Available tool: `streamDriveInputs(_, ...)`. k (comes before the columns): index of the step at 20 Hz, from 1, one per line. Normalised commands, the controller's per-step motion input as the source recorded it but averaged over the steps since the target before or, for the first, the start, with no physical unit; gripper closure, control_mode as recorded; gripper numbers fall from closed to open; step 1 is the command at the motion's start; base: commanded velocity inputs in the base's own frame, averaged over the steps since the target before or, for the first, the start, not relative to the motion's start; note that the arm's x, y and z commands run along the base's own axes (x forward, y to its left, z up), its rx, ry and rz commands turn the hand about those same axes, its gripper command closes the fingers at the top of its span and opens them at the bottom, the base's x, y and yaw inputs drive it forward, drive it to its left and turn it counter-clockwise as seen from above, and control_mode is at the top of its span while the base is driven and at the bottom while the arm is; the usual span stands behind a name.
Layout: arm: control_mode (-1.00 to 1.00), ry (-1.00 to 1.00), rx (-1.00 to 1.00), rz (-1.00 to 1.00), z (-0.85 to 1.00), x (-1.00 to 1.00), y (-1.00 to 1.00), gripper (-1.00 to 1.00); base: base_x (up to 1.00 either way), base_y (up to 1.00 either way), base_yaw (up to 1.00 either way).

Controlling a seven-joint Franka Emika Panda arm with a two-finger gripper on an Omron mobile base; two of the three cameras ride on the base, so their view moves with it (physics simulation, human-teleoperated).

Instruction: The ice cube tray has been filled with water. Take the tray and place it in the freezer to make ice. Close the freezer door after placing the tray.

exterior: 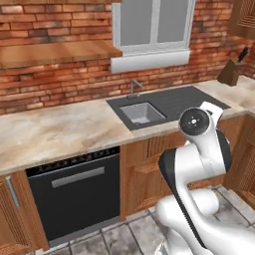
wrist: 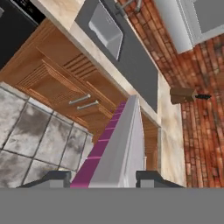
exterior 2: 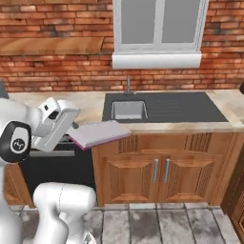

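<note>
With our pincer clamped on the ice cube tray, held in the air just in front of the sink, we judge freezer placement and door closing remain.

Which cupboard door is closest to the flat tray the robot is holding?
The left door of the two-door cupboard under the sink. The ice cube tray hangs out just above its top left corner; the right door sits farther along.
</note>
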Motion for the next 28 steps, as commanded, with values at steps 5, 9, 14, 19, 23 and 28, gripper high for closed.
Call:
streamDriveInputs(5,1.00,0.00,0.00,0.00,0.00,0.00,0.00,1.00,-0.03,0.01,-0.45)
streamDriveInputs(9,1.00,0.00,0.00,0.00,0.00,0.00,0.00,1.00,-0.38,0.00,-0.53)
streamDriveInputs(14,1.00,0.00,0.00,0.00,0.00,0.00,0.00,1.00,-0.52,0.00,-0.56)
streamDriveInputs(19,1.00,0.00,0.00,0.00,0.00,0.00,0.00,1.00,-0.47,0.00,-0.59)
streamDriveInputs(23,1.00,0.00,0.00,0.00,0.00,0.00,0.00,1.00,-0.55,0.08,-0.59)
streamDriveInputs(28,1.00,0.00,0.00,0.00,0.00,0.00,0.00,1.00,-0.71,0.37,-0.52)
